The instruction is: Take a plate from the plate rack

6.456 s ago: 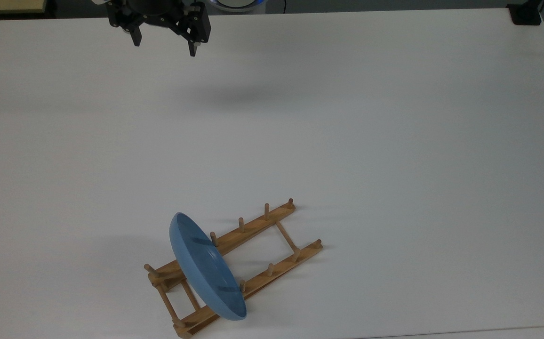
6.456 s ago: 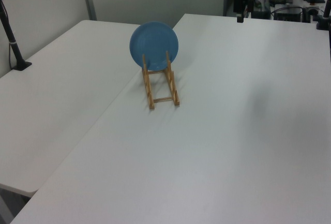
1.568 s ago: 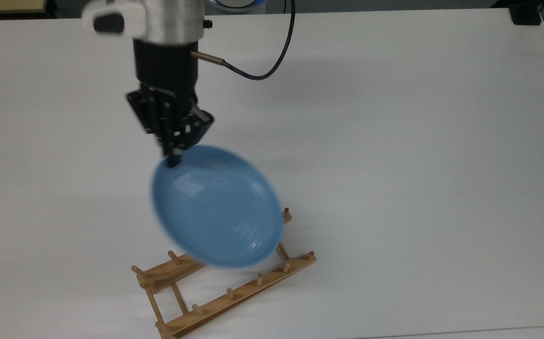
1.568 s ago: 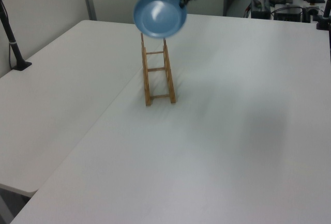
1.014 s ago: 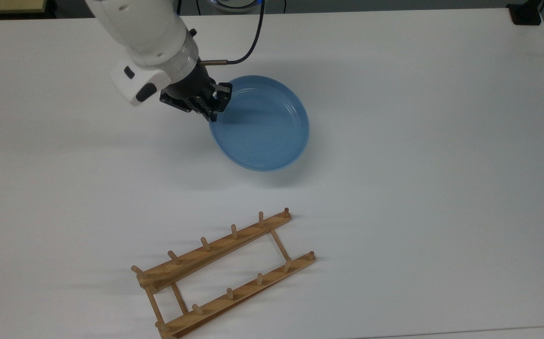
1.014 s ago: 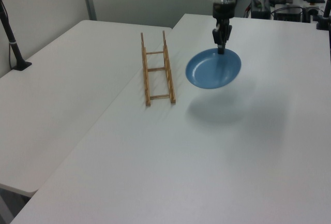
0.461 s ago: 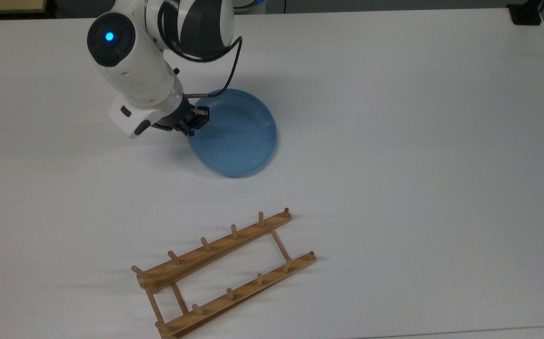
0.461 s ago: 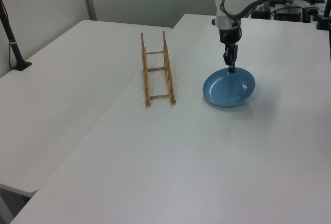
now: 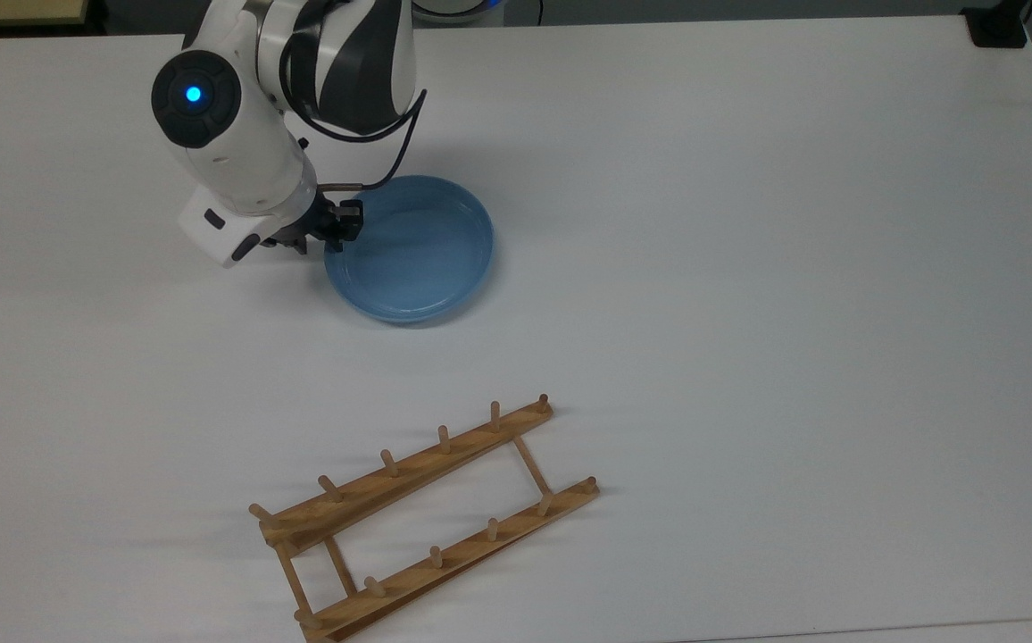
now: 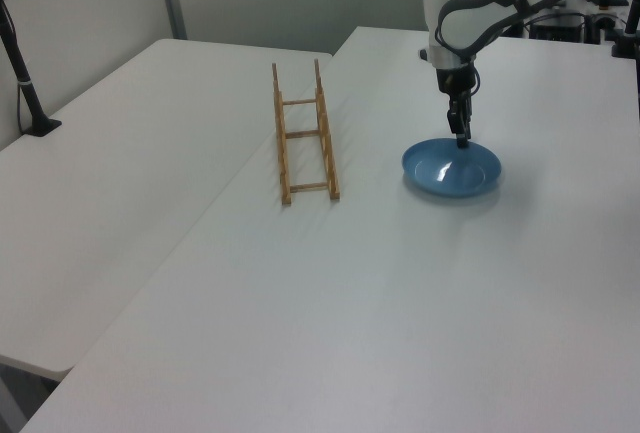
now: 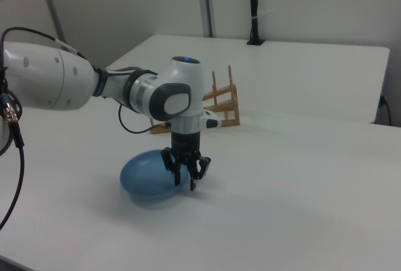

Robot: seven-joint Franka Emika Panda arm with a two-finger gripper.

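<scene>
You're at the set-down step: the plate [image 9: 409, 248] lies flat on the tabletop [image 9: 748, 268], well apart from the plate rack [image 9: 427, 509], which sits toward 6 o'clock of it in the top view. The gripper [image 9: 335, 225] is at the plate's 9 o'clock rim; in the right view its fingers [image 11: 192, 182] look spread, straddling the rim w/o pinching. Next move, I'd judge: lift straight up, clear the rim, then retreat.

Bare table [image 9: 748, 268] lies between the plate [image 9: 413, 254] and plate rack [image 9: 427, 509].
</scene>
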